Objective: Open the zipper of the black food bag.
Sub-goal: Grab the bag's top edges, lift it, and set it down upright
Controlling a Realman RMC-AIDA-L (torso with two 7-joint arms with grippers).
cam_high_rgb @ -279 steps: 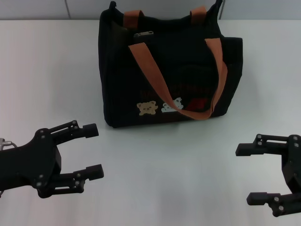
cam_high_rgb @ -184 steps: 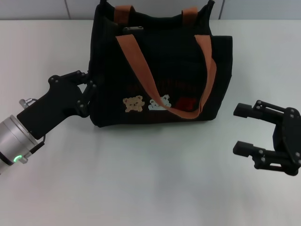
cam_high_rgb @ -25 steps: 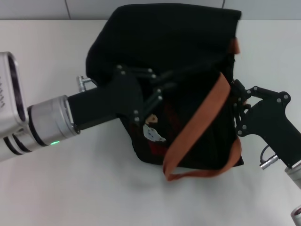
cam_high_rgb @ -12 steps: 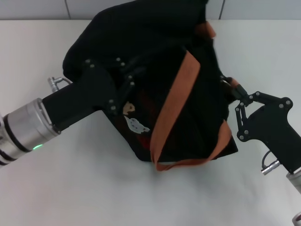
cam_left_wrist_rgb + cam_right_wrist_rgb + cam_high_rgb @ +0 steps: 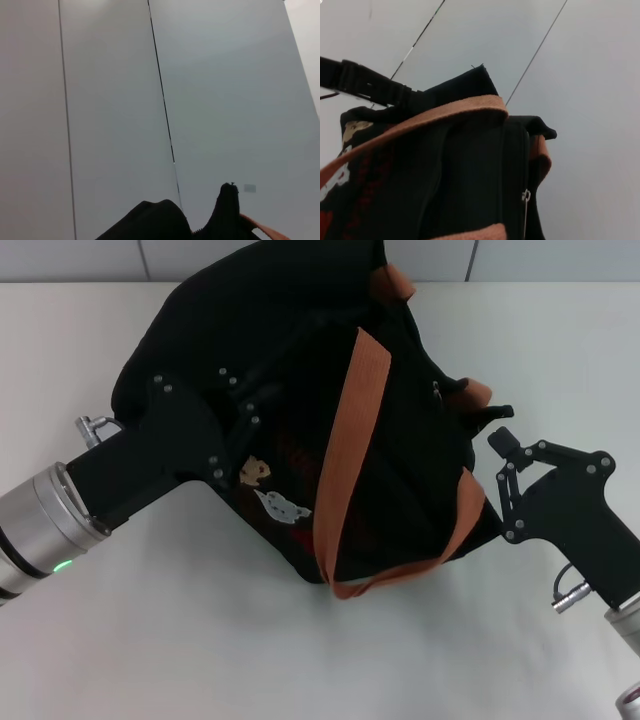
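Black fabric is bunched around the left gripper [image 5: 235, 435], whose fingers are buried in the front panel of the black food bag [image 5: 300, 380] and are clamped on it. Half a second ago the bag sat lower and more upright; now it has swung further up and toward the left arm, the orange strap [image 5: 345, 455] sliding across the front. The right gripper [image 5: 492, 425], which was away from the bag earlier, has moved down and in close to the bag's end; its fingers are closed. Beyond its tips, the zipper [image 5: 526, 196] pull hangs beside the bag's side seam, already drawn across. Underneath lies a white table [image 5: 180, 640]; behind it, grey wall panels [image 5: 110, 100].
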